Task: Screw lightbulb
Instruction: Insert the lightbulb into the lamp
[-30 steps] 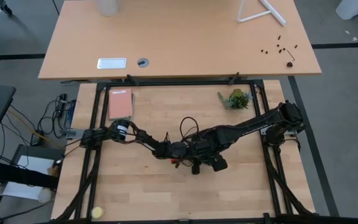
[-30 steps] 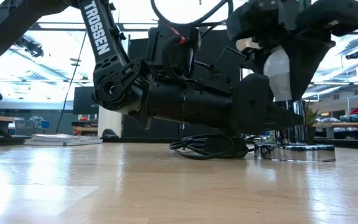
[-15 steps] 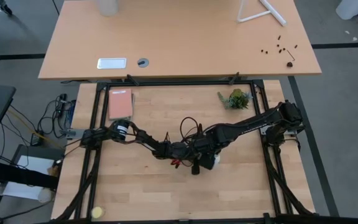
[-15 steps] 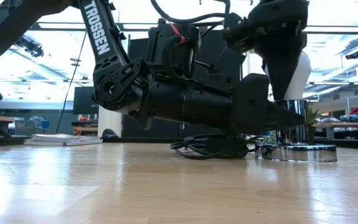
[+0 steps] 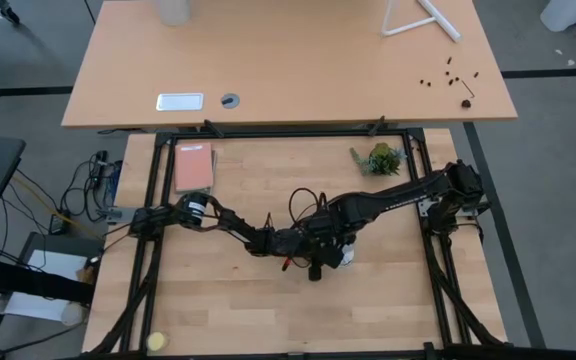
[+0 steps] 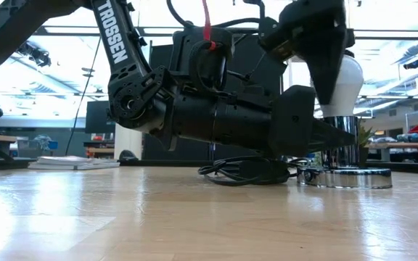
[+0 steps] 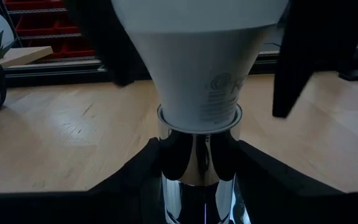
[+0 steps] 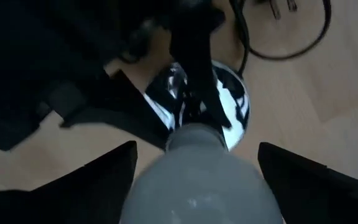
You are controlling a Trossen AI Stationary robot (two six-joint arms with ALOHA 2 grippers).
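Observation:
The white lightbulb (image 6: pixel 349 78) stands upright with its narrow end in the top of the chrome socket tube (image 7: pixel 197 165), which rises from the round silvery socket disc (image 6: pixel 347 177) with a black cord (image 6: pixel 234 172). My left gripper (image 6: pixel 332 139) lies level just above the table and is shut on the tube. My right gripper (image 6: pixel 334 61) comes down from above and is open around the bulb (image 8: pixel 194 183). In the high view both grippers meet at the table's middle, by the bulb (image 5: pixel 341 256). My left gripper pinches the socket's chrome tube (image 7: pixel 178 158) between its two fingers, one on each side, just below the bulb's neck. The fingers (image 7: pixel 145 174) come in level from the table's left. The socket stands upright on its disc on the table. My right gripper has the lightbulb's wide rounded end (image 8: pixel 166 180) between its two open fingers (image 8: pixel 101 177), coming from above and pointing down. The bulb stands upright, its narrow end (image 7: pixel 197 115) at the socket tube's mouth.
A small potted plant (image 5: pixel 378 158) stands at the far right of the table and a pink book (image 5: pixel 193 166) lies at the far left. The socket's black cord (image 5: pixel 303 205) loops behind the grippers. A yellow ball (image 5: pixel 155 341) lies at the near left corner.
My right gripper has stayed over the socket, turning about. The bulb still stands upright on the socket tube. My left gripper has kept still on the socket.

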